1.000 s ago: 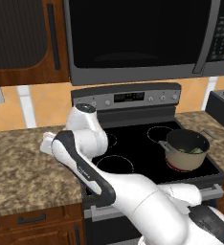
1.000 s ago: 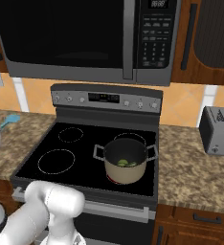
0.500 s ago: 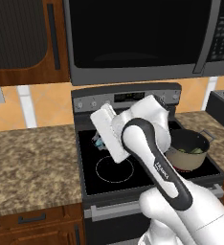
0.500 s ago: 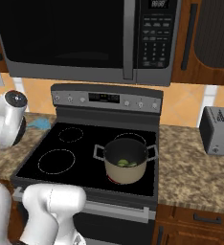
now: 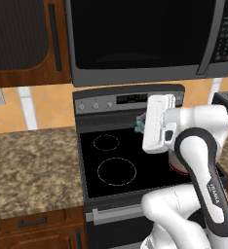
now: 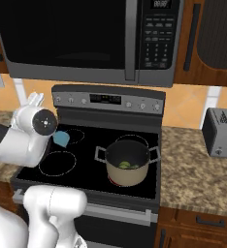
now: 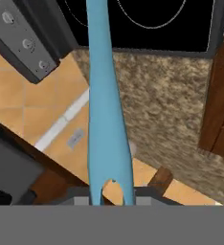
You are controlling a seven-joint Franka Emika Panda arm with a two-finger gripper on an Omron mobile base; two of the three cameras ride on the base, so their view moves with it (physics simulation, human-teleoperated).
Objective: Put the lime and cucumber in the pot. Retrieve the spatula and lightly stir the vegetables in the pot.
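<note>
Arm swung right since half a second ago, now over the black stovetop (image 5: 111,160). Claw (image 7: 113,194) clamped on slim light-blue spatula (image 7: 106,110). Beige-tan pot (image 6: 128,163) on front-right burner, unmoved, vegetables (image 6: 127,165) inside.

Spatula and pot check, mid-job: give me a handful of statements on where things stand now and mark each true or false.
1. The gripper is shut on the spatula. True.
2. The pot sits on the granite counter beside the toaster. False: it stands on the stove, on a front burner.
3. Green vegetables already lie inside the pot. True.
4. The spatula's blade is in the pot, stirring. False: in the right base view it hangs over the stovetop, apart from the pot.
5. The toaster stands on the counter beside the stove. True.
</note>
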